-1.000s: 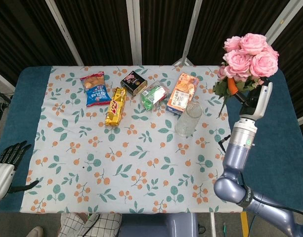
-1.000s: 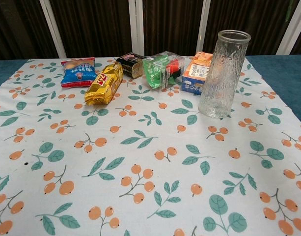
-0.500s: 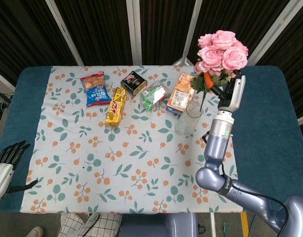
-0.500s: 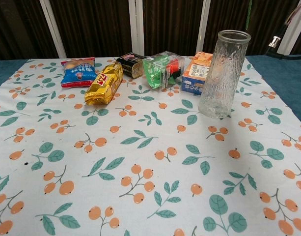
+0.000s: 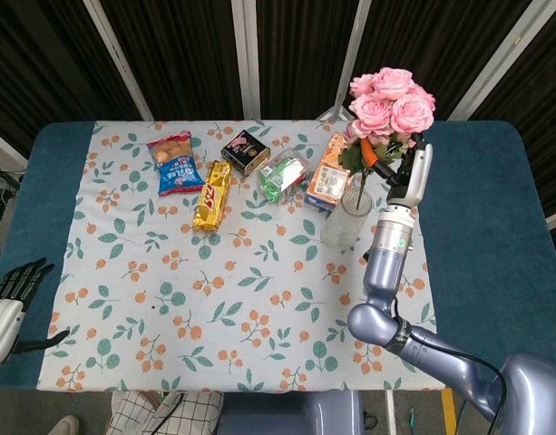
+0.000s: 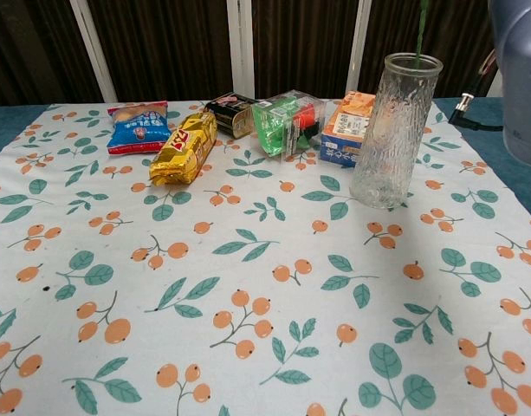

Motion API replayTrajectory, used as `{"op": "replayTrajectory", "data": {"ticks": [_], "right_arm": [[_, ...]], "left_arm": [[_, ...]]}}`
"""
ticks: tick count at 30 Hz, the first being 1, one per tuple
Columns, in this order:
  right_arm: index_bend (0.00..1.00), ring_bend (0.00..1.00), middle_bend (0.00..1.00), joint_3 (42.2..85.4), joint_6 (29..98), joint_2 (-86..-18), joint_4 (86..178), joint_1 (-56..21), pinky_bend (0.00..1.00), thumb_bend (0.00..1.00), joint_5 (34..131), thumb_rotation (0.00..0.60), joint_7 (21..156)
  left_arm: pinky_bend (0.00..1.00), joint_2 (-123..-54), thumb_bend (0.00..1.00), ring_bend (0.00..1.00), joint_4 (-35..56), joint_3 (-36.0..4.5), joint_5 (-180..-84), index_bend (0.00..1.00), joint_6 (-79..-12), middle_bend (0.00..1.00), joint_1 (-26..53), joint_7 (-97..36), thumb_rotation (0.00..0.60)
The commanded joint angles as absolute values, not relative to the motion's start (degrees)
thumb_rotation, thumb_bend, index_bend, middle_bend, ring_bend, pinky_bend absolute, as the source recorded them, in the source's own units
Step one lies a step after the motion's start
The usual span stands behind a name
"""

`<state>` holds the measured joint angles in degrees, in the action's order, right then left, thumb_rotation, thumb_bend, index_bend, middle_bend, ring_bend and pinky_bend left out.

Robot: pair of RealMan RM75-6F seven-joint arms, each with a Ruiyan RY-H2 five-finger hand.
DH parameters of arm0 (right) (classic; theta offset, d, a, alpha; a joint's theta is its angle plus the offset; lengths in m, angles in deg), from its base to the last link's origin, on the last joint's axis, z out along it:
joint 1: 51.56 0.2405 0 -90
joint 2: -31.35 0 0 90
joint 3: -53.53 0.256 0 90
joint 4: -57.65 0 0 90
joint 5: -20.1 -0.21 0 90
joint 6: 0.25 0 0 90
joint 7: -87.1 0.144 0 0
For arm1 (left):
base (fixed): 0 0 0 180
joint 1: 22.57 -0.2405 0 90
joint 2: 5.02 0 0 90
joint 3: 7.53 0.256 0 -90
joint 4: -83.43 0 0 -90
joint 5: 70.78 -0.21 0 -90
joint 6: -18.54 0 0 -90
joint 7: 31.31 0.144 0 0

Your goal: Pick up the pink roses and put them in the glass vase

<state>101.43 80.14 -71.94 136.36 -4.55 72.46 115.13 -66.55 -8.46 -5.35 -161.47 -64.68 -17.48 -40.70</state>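
Note:
My right hand [image 5: 400, 174] grips a bunch of pink roses [image 5: 387, 101] by the green stems and holds it upright over the glass vase [image 5: 346, 218]. In the chest view a green stem [image 6: 418, 33] hangs straight down into the mouth of the vase [image 6: 391, 130], and only my right forearm shows at the right edge. My left hand [image 5: 7, 299] rests off the table's front left corner, fingers apart and holding nothing.
Behind the vase lies an orange box [image 5: 335, 170]. Along the back of the floral tablecloth [image 5: 232, 299] sit a green packet [image 5: 283, 175], a dark box [image 5: 245, 150], a gold snack pack [image 5: 212, 195] and a blue chip bag [image 5: 175, 162].
My right hand has carried the roses leftward from the table's right edge to above the vase and lowered them, so a stem now enters the vase mouth. The left hand stayed still.

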Motion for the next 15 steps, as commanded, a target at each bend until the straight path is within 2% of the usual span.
{"op": "replayTrajectory", "data": {"ticks": [1, 15], "right_arm": [[0.47, 0.45, 0.50, 100.8, 80.3, -72.0, 136.7, -5.2, 0.29, 0.29, 72.6, 0.600, 115.2], [0.46, 0.44, 0.50, 95.4, 82.4, -68.9, 145.8, -13.4, 0.29, 0.29, 72.8, 0.600, 112.7]], "left_arm": [[0.00, -66.5, 0.00, 0.00, -8.5, -5.3, -161.5, 0.00, -64.7, 0.00, -17.5, -40.7, 0.600], [0.00, -66.5, 0.00, 0.00, -8.9, -4.8, -162.4, 0.00, -65.0, 0.00, -17.6, -40.5, 0.600]]}}
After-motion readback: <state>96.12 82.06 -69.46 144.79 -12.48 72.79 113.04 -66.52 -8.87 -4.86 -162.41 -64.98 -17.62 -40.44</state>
